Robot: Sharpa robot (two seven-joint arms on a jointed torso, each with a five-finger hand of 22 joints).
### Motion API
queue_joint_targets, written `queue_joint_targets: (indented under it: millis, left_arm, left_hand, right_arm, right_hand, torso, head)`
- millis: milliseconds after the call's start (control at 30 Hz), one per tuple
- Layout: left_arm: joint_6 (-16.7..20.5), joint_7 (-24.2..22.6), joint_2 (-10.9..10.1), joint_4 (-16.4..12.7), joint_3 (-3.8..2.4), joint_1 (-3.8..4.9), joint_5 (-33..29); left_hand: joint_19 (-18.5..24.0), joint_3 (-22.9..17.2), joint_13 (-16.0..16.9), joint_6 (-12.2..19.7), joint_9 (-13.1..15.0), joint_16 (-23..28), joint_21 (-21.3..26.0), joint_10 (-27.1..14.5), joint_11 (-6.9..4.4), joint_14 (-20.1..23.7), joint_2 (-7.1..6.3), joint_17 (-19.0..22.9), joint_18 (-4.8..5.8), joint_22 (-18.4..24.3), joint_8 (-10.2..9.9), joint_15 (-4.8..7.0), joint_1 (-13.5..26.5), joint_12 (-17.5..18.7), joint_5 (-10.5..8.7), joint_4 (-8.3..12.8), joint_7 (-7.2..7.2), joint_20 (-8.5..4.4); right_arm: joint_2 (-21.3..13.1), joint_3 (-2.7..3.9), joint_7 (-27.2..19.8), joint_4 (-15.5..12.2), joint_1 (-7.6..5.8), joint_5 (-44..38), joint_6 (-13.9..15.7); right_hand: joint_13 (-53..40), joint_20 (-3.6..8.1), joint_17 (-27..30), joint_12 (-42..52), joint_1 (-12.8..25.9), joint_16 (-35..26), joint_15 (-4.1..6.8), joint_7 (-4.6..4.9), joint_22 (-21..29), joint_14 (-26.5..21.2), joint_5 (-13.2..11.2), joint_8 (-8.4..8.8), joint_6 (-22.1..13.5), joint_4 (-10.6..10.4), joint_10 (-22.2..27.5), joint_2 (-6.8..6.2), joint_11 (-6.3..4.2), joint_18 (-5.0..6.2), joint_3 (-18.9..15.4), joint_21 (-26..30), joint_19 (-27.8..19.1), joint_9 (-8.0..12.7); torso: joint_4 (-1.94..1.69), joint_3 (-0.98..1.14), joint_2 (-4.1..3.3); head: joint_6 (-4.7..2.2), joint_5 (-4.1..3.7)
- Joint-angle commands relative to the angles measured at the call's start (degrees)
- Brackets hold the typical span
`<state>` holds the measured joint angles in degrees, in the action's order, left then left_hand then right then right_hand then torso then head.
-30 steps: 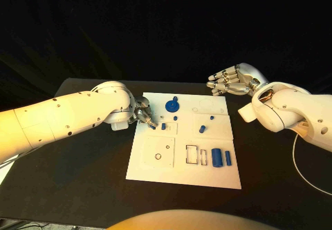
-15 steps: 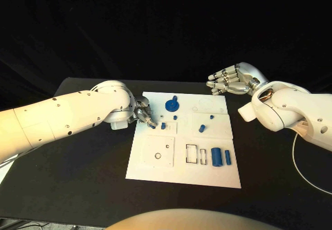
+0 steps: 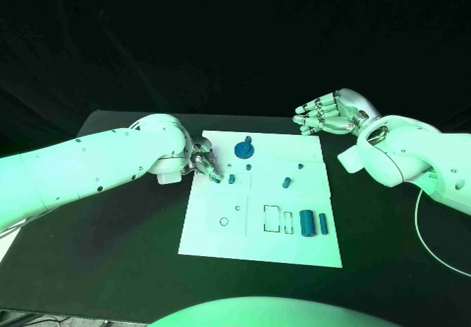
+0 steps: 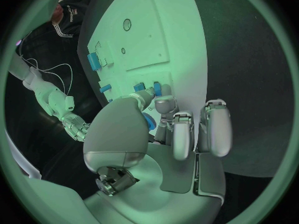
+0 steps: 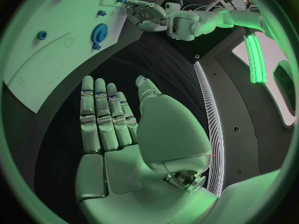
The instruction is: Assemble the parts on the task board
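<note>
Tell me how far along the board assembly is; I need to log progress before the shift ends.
Early, by the look of it. Possibly done: a blue gear sits on the task board; whether seated, I cannot tell. In hand: the left hand pinches a small blue part at the board's edge. Left: the outlined slots stand empty, two blue cylinders lie beside them, and the right hand hovers open off the board.

White flat rectangular task board (image 3: 257, 235) carrying thin black outlines; small blue plastic parts (image 3: 307, 223) lying on it; matte black table (image 3: 108, 238) showing underneath; silver metal hands (image 3: 324, 116) gleaming.
</note>
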<state>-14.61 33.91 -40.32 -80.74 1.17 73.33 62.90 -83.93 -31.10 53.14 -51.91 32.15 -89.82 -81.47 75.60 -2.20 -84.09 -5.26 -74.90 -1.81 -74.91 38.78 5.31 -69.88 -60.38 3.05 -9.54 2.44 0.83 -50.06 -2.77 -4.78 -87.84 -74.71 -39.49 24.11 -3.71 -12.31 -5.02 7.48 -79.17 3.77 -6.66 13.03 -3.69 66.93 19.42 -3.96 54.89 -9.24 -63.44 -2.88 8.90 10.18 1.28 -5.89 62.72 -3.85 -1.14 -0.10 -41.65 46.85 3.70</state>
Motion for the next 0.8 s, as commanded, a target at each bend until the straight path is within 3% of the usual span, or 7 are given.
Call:
queue_joint_targets:
  millis: [33,300,800]
  left_arm:
    - [-1.3,1.7,0.3,0.0,0.32,-0.44,-0.2]
    - [-1.2,2.2,0.9,0.3,0.33,-0.44,-0.2]
    - [-1.6,2.9,1.3,0.3,0.33,-0.44,-0.2]
  left_hand:
    - [-3.6,-5.5,0.2,-1.2,0.0,-0.2,-0.4,0.6,-0.11,-5.9,0.02,-15.1,-0.19,-9.3,0.3,0.14,0.7,-0.5,0.39,5.3,-0.72,-0.06]
    - [-3.8,-4.8,0.7,-2.0,0.0,-0.2,-0.8,1.2,-0.34,-5.9,-0.1,-15.1,-0.09,-9.7,0.5,0.31,2.2,-1.0,0.41,4.7,-1.02,-0.19]
    - [-4.1,0.4,2.2,-4.0,-0.8,-0.2,-1.9,2.5,-0.83,-5.9,-1.43,-15.1,0.17,-10.6,0.3,0.69,7.1,-2.2,1.23,2.7,-1.66,-0.52]
  right_arm:
    - [0.0,0.0,-0.4,-0.1,0.04,-0.1,-0.7]
    - [0.1,0.0,-0.4,-0.1,0.04,-0.1,-0.7]
    - [0.0,0.0,-0.4,-0.1,0.05,-0.1,-0.8]
  right_hand:
    - [0.1,-0.48,0.1,-0.2,0.3,-0.2,-0.02,-0.12,0.0,-0.3,0.4,0.18,-0.4,0.4,0.1,0.49,0.33,0.42,0.1,0.2,0.0,0.0]
    - [0.1,-0.48,0.1,-0.2,0.3,-0.2,-0.01,-0.13,0.0,-0.3,0.5,0.18,-0.4,0.4,0.1,0.52,0.33,0.42,0.1,0.3,0.0,0.0]
    - [0.1,-0.48,0.3,-0.2,0.3,-0.1,-0.01,-0.13,0.0,-0.2,0.8,0.17,-0.4,0.5,0.1,0.58,0.32,0.42,0.1,0.4,0.1,0.0]
  torso:
    - [-0.02,0.01,-0.02]
    - [0.02,-0.02,-0.01]
    - [-0.01,-0.01,0.01]
  head:
    - [-0.02,-0.04]
    - [0.09,-0.05]
    - [0.18,-0.2]
